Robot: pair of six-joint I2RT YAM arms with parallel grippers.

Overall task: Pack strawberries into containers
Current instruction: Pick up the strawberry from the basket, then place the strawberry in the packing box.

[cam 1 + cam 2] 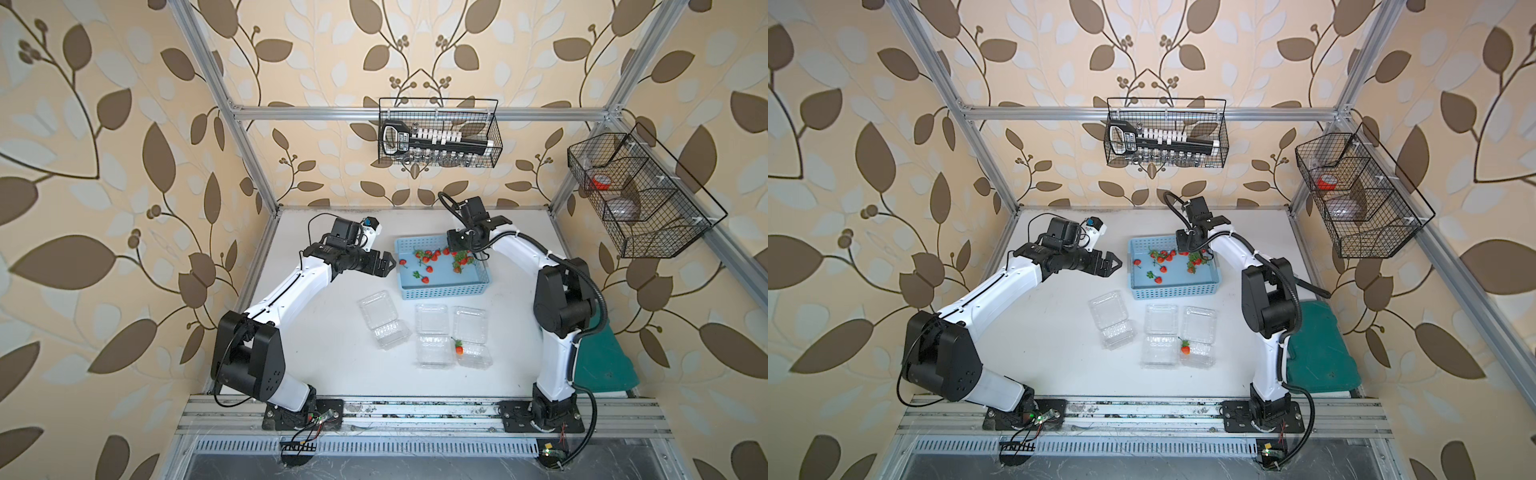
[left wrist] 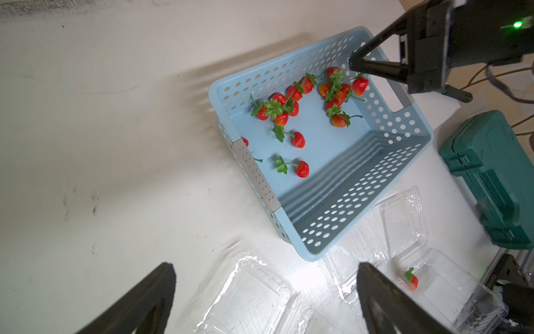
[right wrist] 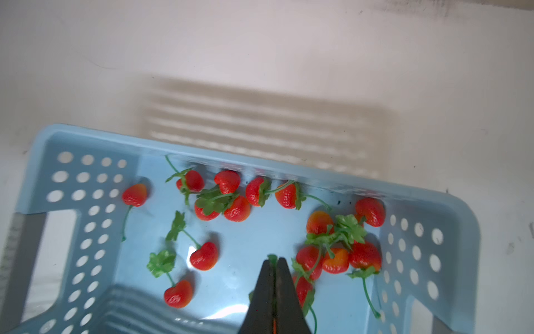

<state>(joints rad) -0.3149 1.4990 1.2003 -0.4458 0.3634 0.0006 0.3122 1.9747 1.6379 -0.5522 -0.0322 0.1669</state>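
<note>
- Now, nearest us, three clear plastic hinged clamshell containers (image 1: 432, 332) lie open on the white table (image 1: 324, 357); one small red strawberry with a green top (image 1: 459, 348) sits in the rightmost; the others look empty.
- Further back, the left gripper (image 1: 392, 266) hovers just beside the light blue perforated plastic basket (image 1: 444, 293); jaws wide apart, holding nothing.
- Inside the basket, the other strawberries (image 1: 426, 259): light, glossy, probably slippery; thin stems tangle in clumps; I'd pinch a loose berry across its body, or by its stem.
- Farthest, the right gripper (image 3: 274, 261) lifts above them; jaws pressed together; a green scrap shows at the tips; whether a stem is caught, I can't tell.
</note>
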